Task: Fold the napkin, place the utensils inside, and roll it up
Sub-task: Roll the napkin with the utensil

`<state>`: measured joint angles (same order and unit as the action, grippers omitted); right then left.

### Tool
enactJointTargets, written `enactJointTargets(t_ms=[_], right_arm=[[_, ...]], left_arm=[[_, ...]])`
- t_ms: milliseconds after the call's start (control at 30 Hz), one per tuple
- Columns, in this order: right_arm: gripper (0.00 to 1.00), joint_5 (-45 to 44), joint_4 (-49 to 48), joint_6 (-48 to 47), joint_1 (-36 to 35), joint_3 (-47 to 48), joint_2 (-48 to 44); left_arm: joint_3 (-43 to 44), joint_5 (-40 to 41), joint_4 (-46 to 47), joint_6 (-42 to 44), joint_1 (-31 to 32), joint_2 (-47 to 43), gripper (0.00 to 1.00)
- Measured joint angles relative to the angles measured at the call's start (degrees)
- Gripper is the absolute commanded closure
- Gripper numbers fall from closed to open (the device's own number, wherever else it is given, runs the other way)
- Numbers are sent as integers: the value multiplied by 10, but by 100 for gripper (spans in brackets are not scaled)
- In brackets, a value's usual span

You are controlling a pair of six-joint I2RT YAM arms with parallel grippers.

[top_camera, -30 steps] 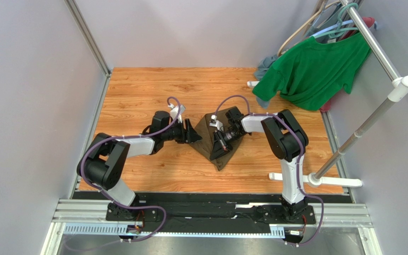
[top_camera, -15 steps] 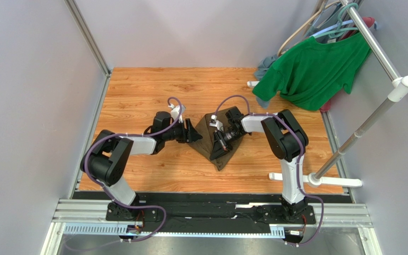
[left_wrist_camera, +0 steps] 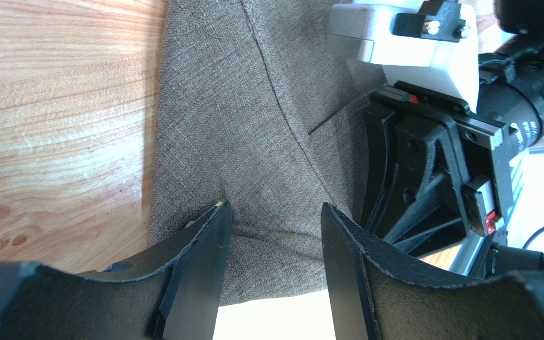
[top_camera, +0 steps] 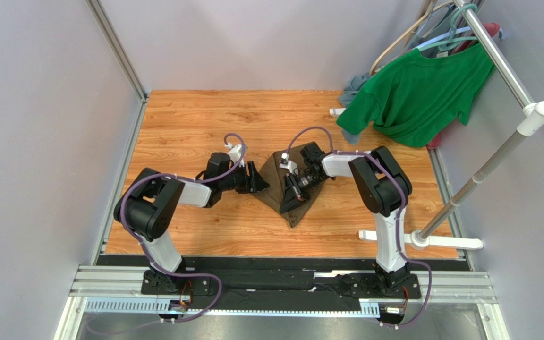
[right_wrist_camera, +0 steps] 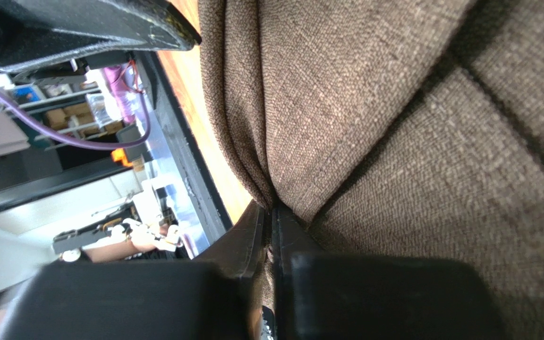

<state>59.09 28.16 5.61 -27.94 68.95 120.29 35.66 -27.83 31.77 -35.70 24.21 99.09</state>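
Wooden table [top_camera: 182,120], enclosed by grey walls. Napkin [top_camera: 292,212], olive-brown, was laid folded to a rough triangle at mid-table, between the two arms. Right gripper [right_wrist_camera: 269,216] was clenched on a raised fold of the napkin [right_wrist_camera: 395,142], the cloth pinched between its fingers. Left gripper [left_wrist_camera: 273,212] was held released, jaws parted over the napkin's [left_wrist_camera: 253,142] left margin, with nothing clamped. Green T-shirt [top_camera: 417,92] was hung from a rail [top_camera: 498,53] at the far right, with a grey-blue garment [top_camera: 353,88] behind it.
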Motion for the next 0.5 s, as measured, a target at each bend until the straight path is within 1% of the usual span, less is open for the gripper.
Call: enactJointTargets(t_ms=[33, 67, 167, 300, 400, 500], right_arm=[[75, -6, -1, 3, 0, -1, -4], [65, -15, -2, 6, -1, -3, -10], [54, -37, -6, 17, -1, -6, -32], [53, -83, -10, 23, -1, -10, -92], [51, -126, -17, 24, -5, -22, -157], [49, -190, -31, 25, -21, -56, -236]], left_arm=[[0, 1, 0, 0, 0, 0, 41], [0, 1, -1, 0, 0, 0, 41], [1, 1, -5, 2, 0, 0, 41], [8, 0, -18, 7, 0, 0, 41], [14, -1, -31, 11, 0, 0, 41], [19, -2, -41, 14, 0, 0, 41]])
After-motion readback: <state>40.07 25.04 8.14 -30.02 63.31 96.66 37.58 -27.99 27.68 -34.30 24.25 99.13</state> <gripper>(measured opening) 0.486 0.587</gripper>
